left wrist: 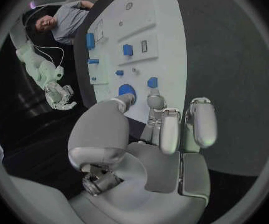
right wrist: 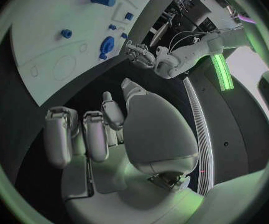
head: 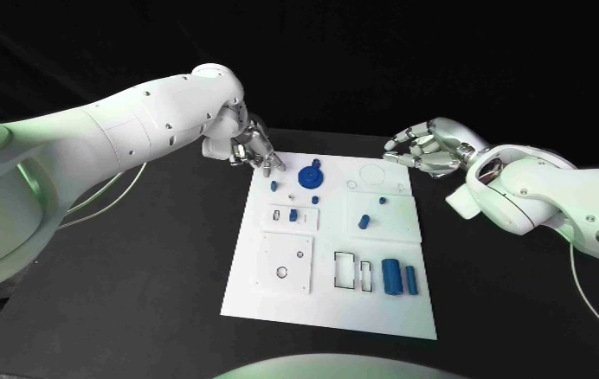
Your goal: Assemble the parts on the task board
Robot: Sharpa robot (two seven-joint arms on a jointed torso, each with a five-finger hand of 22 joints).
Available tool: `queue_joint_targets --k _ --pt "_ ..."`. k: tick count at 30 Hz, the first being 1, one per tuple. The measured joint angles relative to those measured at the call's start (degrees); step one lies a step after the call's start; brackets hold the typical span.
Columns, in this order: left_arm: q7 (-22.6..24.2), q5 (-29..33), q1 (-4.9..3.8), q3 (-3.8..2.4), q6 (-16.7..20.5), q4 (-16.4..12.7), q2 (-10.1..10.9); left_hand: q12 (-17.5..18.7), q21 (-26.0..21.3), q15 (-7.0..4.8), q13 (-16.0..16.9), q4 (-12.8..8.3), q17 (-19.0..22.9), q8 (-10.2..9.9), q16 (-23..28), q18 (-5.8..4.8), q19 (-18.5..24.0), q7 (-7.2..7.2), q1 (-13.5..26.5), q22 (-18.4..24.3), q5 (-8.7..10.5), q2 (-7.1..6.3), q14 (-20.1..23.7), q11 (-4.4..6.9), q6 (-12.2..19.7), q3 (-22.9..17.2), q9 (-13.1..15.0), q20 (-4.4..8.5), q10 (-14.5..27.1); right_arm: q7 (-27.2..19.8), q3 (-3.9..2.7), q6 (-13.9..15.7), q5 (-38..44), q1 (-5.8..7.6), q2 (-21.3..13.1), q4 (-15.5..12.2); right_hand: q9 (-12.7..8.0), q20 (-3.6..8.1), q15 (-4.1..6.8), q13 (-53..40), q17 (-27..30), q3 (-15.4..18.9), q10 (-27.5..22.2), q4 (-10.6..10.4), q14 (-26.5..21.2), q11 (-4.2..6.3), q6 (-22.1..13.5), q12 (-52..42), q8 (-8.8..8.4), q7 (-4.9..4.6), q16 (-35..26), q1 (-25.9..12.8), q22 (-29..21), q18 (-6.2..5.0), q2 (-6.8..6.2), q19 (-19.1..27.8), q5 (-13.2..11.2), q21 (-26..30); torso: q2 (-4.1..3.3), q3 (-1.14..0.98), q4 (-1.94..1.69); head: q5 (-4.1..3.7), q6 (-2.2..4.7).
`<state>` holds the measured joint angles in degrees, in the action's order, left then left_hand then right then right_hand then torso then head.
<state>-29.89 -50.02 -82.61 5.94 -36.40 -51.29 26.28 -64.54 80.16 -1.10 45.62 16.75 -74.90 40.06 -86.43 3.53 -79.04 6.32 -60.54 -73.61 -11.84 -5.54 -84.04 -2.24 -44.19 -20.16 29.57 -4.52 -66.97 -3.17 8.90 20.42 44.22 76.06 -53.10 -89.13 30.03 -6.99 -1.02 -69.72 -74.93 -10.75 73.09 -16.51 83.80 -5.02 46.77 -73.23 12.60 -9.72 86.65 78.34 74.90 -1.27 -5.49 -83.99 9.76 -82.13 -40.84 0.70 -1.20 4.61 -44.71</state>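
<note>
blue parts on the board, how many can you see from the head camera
8: round disc part at far centre, three small ones near it, two at right centre, two cylinders near right. The left hand may hide more.

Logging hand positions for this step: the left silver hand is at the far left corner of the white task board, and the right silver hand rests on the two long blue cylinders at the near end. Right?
Not quite. The left silver hand is at the far left corner of the white task board, but the right silver hand hangs off the board's far right corner, holding nothing. The two long blue cylinders lie untouched, as the head view shows.
</note>
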Motion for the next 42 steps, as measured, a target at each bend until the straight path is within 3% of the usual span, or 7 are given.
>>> queue_joint_targets --k 12,29,42 --pt "-0.02 -3.88 0.41 0.0 0.44 -0.04 0.05 -0.2 0.0 0.0 -0.01 0.0 0.0 0.02 -0.22 0.0 0.0 0.01 0.0 -0.12 0.0 0.0 0.0 0.0 0.01 0.0 0.24 0.0 0.0 -0.11 0.0 0.14 -0.03 -0.02 0.1 0.07 0.0 0.0 0.0 0.0 0.01 0.0 0.0 0.0 0.0 0.0 0.0 0.0 0.0 0.0 0.0 0.0 0.04 0.0 0.0 0.0 0.0 0.0 0.05 -0.01 -0.06 0.09 -0.05" --pt "-0.08 -5.24 1.98 0.02 0.51 0.07 -0.59 -0.2 0.0 0.0 -0.15 0.0 0.0 0.22 -0.21 0.0 0.01 0.02 0.0 -0.03 0.0 0.0 0.0 -0.01 0.47 0.0 0.32 0.0 0.0 -0.13 0.0 0.15 -0.07 -0.04 0.25 0.1 -0.07 0.0 0.21 0.0 0.01 0.0 0.0 0.0 0.22 0.0 0.0 0.0 0.0 0.0 0.0 -0.32 0.03 0.0 0.31 0.0 0.0 0.0 0.03 -0.05 0.01 0.25 -0.26" --pt "-0.08 -5.11 2.18 0.02 0.83 -0.66 -0.63 -0.19 0.0 0.0 -0.15 0.0 0.0 0.37 -0.21 0.0 0.01 0.02 -0.4 0.11 0.0 0.4 0.0 -0.01 0.47 0.0 0.48 0.0 0.01 -0.11 0.0 0.14 -0.1 -0.05 0.27 0.17 -0.06 0.0 0.21 0.01 0.02 -0.01 0.0 0.01 0.22 0.0 0.0 0.0 0.0 0.0 0.0 -0.3 0.02 0.0 0.3 0.0 0.0 0.0 0.07 -0.07 0.0 0.12 -0.3"
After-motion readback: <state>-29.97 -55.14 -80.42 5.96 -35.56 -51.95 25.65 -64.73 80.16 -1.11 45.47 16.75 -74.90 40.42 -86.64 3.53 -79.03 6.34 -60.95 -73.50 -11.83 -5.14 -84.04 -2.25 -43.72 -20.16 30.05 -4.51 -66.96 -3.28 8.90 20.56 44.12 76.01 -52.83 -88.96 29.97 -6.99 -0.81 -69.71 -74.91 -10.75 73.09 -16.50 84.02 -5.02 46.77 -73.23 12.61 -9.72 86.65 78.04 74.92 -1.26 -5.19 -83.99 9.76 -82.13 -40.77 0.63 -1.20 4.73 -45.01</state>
